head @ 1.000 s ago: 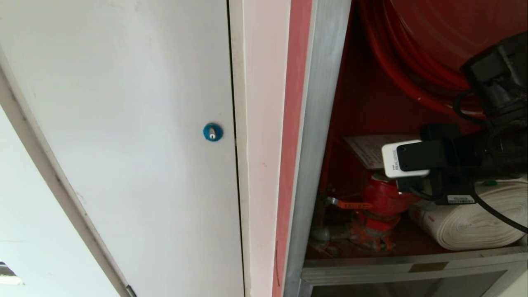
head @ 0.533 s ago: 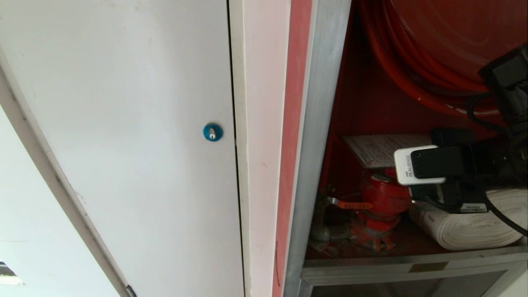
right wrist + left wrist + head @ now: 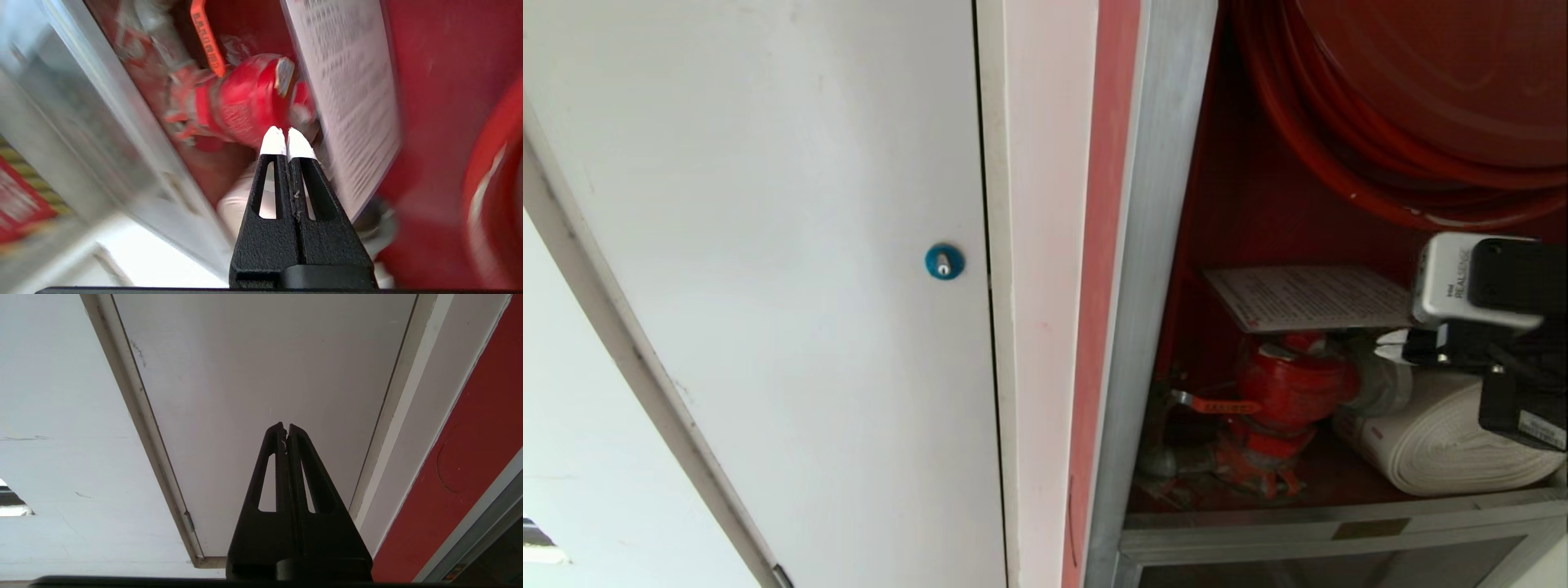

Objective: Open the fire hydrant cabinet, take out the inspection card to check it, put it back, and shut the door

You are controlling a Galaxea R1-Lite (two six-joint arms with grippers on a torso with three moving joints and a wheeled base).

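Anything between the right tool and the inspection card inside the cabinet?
Nothing visible. The right tool, shut and empty, sits just off the near edge of the inspection card, which lies flat above the red valve. The valve and the white hose roll are below the card, not in the path.

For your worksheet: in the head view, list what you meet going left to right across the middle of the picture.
White door → blue lock → aluminium cabinet frame → inspection card → wrist camera of the right arm.
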